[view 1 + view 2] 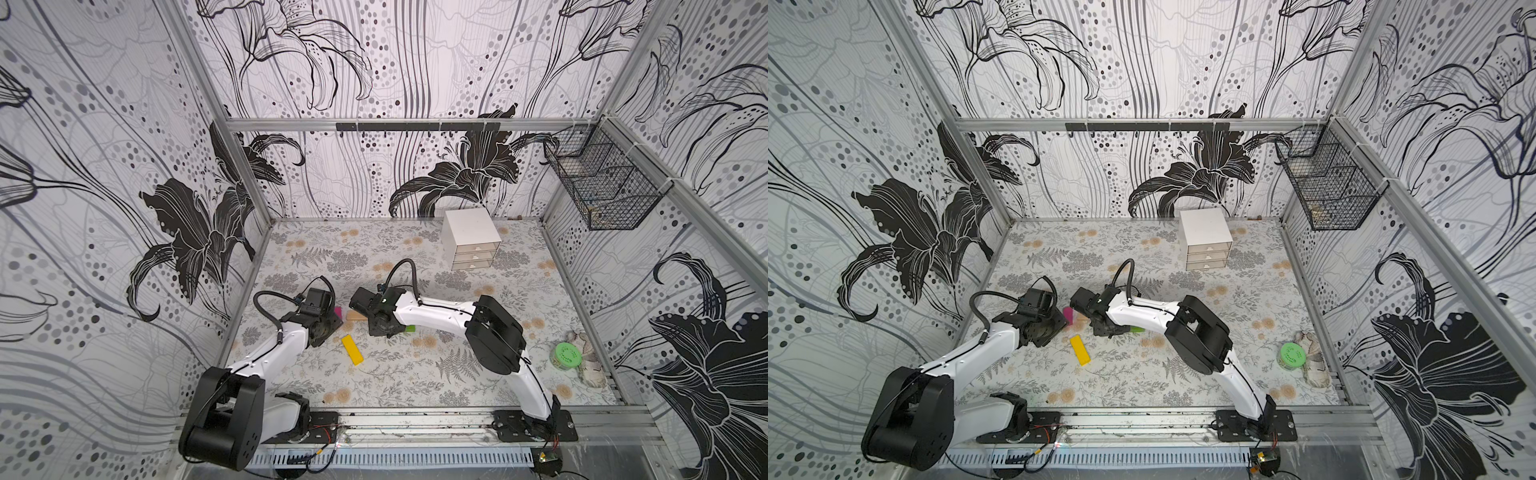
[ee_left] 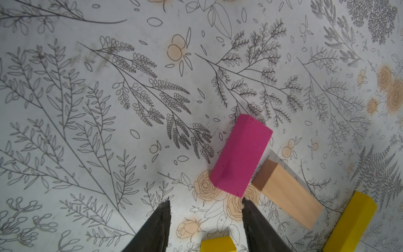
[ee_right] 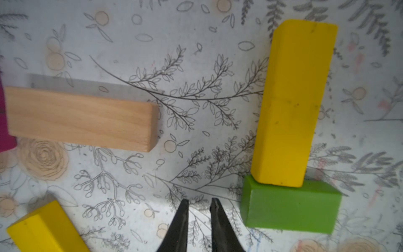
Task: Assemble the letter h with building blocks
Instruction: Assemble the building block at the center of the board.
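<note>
Centre of the table [image 1: 395, 386], slightly left in both top views, is where everything's bunched up. My left tool [image 2: 205, 200] is about half spread with nothing in it, hanging just short of the magenta block [image 2: 241, 155]. The tan block [image 2: 287, 194] lies flat with one end right at magenta's long side. Touching or a hair off, I can't tell. My right tool [image 3: 199, 201] is down to a narrow slit, also empty, over bare table between the tan block and a yellow block [image 3: 294, 104]. That yellow has one end butted against the long side of the green block [image 3: 292, 207], at a right angle to it. In the top views the right arm [image 1: 440, 316] covers most of that pair, and only a sliver of green peeks out. The other yellow block [image 1: 352, 350] lies on its own, skewed, just below the two tools in frame. The green tub [image 1: 567, 354] sits far right, well away.
</note>
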